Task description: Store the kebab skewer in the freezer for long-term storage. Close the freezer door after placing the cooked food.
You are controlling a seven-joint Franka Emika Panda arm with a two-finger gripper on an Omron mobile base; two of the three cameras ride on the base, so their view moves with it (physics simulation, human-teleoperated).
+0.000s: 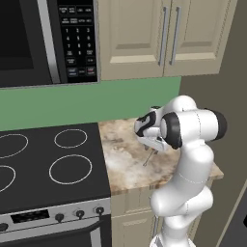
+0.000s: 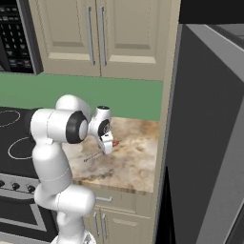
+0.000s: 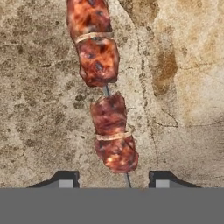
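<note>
Gripper (image 3: 113,183) low over kebab skewer (image 3: 107,100) on tabletop (image 3: 183,87) — fingertips apart, straddling stick, not clamped yet. Best to pinch bare stick btwn meat chunks, centred — then lift level.

You've got 1 kebab skewer (image 3: 107,109) w/ 2 meat clusters (image 3: 113,135) showing in hand view. Stove (image 1: 48,159): 4 burner rings (image 1: 70,169), at least 4 knobs (image 1: 79,213). Upper cabinet (image 2: 95,38): 2 doors, 2 bar handles (image 2: 89,35); 1 microwave (image 1: 43,38).

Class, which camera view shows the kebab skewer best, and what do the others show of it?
The hand view: the kebab skewer lies close up on the counter, meat chunks distinct. In the left base view only its thin stick end pokes out; in the right base view, a stick and a reddish bit behind the gripper.
</note>
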